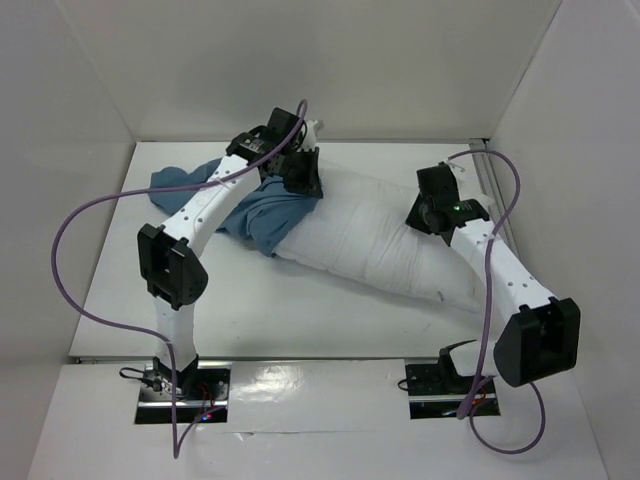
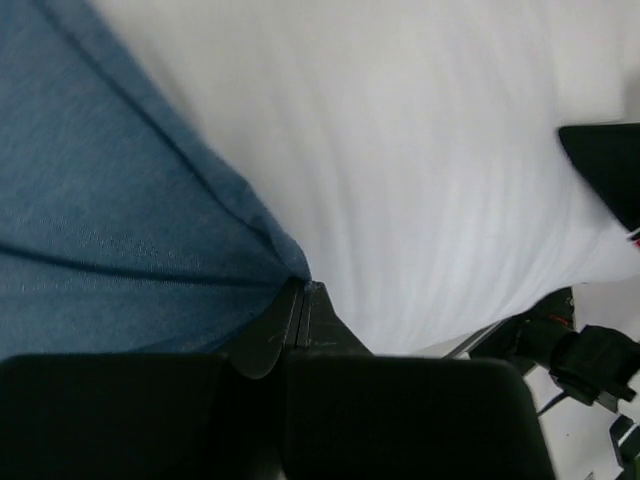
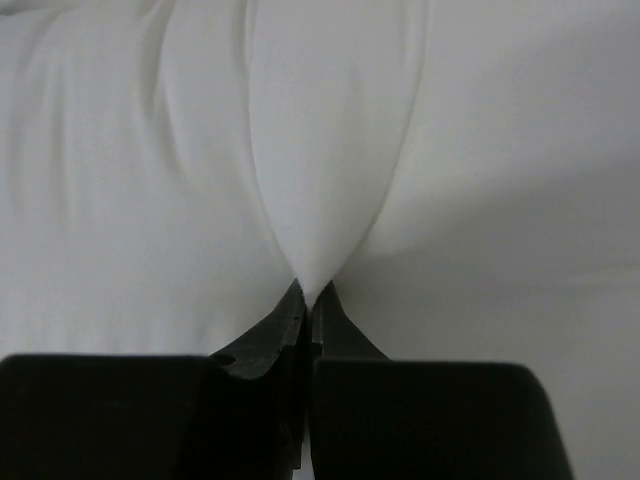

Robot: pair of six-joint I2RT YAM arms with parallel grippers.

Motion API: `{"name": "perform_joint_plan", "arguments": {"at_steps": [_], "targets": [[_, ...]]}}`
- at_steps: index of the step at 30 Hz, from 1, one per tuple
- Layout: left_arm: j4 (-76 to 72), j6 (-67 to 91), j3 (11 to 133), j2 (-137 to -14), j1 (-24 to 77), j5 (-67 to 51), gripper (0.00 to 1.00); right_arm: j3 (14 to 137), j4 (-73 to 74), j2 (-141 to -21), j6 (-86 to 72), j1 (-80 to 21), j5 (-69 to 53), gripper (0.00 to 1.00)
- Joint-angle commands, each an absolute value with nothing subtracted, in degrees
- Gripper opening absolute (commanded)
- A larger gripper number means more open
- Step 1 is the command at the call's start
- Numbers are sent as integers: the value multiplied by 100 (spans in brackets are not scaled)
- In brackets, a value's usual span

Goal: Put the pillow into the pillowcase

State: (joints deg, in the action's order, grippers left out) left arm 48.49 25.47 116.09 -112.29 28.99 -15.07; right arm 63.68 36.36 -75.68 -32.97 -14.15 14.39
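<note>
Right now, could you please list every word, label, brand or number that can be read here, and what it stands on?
None: no readable text shows on the pillow, the pillowcase, the table, the left arm or the right arm. A small green light on the right arm carries no characters.

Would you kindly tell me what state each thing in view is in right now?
pillow: lying flat, mostly uncovered, one fold pinched up.
pillowcase: crumpled, bunched at the pillow's far end, edge pinched.
left gripper: shut on the pillowcase edge.
right gripper: shut on a fold of the pillow.
</note>
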Motion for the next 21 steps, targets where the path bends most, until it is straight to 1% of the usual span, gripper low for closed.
{"name": "perform_joint_plan", "arguments": {"at_steps": [1,2,4,5,7,8,9,10,12,13,17,19,20,21], "targets": [[4640,2812,12487,-11372,3348,-2563,0,6634,2735,-7313,-3533,-1968,404,0],[4641,2812,12994,-11443,3401,-2801,0,6784,2673,-7243,-3533,-2038,404,0],[4641,2900,13489,-11496,3594,-3215,0,7363,2794,-7181,-3533,-2275,579,0],[4641,2953,13630,-11496,3647,-3217,0,7539,2882,-7181,-3472,-2389,632,0],[4449,3006,13388,-11304,3700,-3217,0,7777,3180,-7181,-3472,-2783,912,0],[4378,3006,12933,-11085,3700,-3138,0,7778,3234,-7120,-3472,-2925,992,0],[4377,3006,12929,-11083,3700,-2998,0,7657,3234,-7119,-3472,-3066,1106,0],[4377,3006,12476,-10883,3700,-2867,0,7299,3234,-6945,-3559,-3198,1186,0],[4377,2936,12095,-10741,3639,-2550,0,6875,3287,-6812,-3761,-3523,1248,0],[4447,2936,11798,-10688,3639,-2497,0,6429,3287,-6664,-3831,-3638,1248,0],[4789,2822,11452,-10477,3639,-1752,0,5697,2972,-6347,-4104,-4392,1151,0],[5122,2769,11391,-10477,3578,-1443,0,5643,2848,-6293,-4043,-4613,1151,0],[5263,2699,11391,-10477,3577,-1294,5,5643,2848,-6232,-3982,-4701,1230,0],[5404,2646,11478,-10477,3577,-944,17,5695,2848,-6231,-3816,-4754,1291,0]]}}
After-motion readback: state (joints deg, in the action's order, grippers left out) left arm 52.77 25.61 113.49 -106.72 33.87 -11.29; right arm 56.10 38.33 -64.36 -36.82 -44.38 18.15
